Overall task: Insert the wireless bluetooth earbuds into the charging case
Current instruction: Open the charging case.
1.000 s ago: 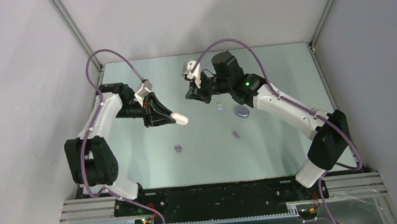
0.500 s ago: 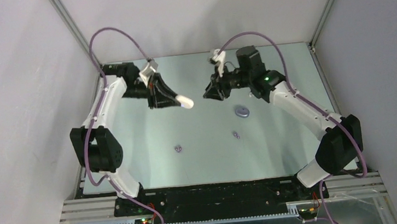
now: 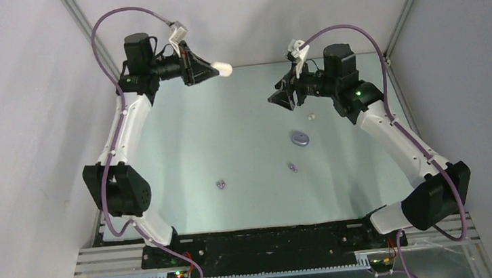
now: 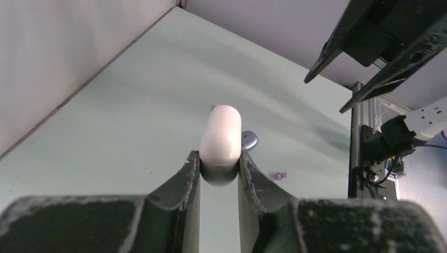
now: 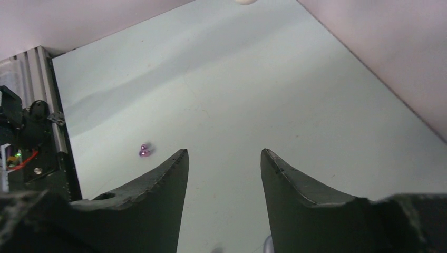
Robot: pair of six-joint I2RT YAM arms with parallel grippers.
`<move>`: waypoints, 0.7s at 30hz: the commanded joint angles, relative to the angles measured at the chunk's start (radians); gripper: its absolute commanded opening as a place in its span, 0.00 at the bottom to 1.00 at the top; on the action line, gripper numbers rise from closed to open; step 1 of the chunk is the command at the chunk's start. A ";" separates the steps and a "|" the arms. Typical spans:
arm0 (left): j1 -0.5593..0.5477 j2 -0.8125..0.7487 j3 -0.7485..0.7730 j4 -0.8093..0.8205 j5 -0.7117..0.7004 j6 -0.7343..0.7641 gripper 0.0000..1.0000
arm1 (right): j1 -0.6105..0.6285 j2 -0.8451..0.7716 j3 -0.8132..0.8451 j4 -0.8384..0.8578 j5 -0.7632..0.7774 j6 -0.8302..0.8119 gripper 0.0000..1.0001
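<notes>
Wireless bluetooth earbuds (image 3: 292,167) loose on the table (image 3: 184,158), none seated: one purple bud just nearer than the purple case (image 3: 300,138), another (image 3: 220,184) well left of it. Left end effector (image 3: 212,69) clamped on the white case (image 3: 223,67), raised far beyond-left, likely for loading. Right end effector (image 5: 224,153) spread apart, empty, just beyond, seemingly free for fetching.

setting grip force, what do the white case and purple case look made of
White case: likely hard plastic, smooth satin finish; even white with a soft sheen. Purple case: probably plastic too, glossier; a pale highlight on its rounded top, though it is small.
</notes>
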 commanded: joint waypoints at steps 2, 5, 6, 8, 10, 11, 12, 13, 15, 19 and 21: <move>-0.009 -0.162 -0.358 0.836 0.002 -0.511 0.00 | 0.028 -0.007 0.040 0.070 -0.061 -0.109 0.64; -0.038 -0.272 -0.614 1.099 0.085 -0.540 0.00 | 0.077 0.006 0.036 0.073 -0.069 -0.173 0.75; -0.044 -0.287 -0.641 1.097 0.127 -0.503 0.00 | 0.086 0.008 0.034 0.074 -0.073 -0.182 0.76; -0.055 -0.333 -0.706 1.020 0.153 -0.388 0.00 | 0.118 0.016 0.034 0.069 -0.086 -0.213 0.77; -0.072 -0.374 -0.719 0.816 0.171 -0.176 0.00 | 0.144 0.026 0.034 0.057 -0.095 -0.256 0.78; -0.077 -0.393 -0.695 0.596 0.170 0.029 0.00 | 0.153 0.030 0.034 0.052 -0.100 -0.285 0.78; -0.088 -0.399 -0.671 0.468 0.167 0.134 0.00 | 0.170 0.041 0.034 0.047 -0.103 -0.296 0.78; -0.094 -0.397 -0.624 0.213 0.160 0.331 0.00 | 0.177 0.045 0.035 0.045 -0.113 -0.315 0.78; -0.105 -0.384 -0.567 -0.027 0.148 0.507 0.00 | 0.198 0.065 0.042 0.034 -0.127 -0.339 0.78; -0.108 -0.390 -0.549 -0.122 0.124 0.596 0.00 | 0.231 0.105 0.066 0.022 -0.125 -0.343 0.77; -0.109 -0.385 -0.533 -0.169 0.118 0.649 0.00 | 0.233 0.131 0.082 0.033 -0.128 -0.315 0.76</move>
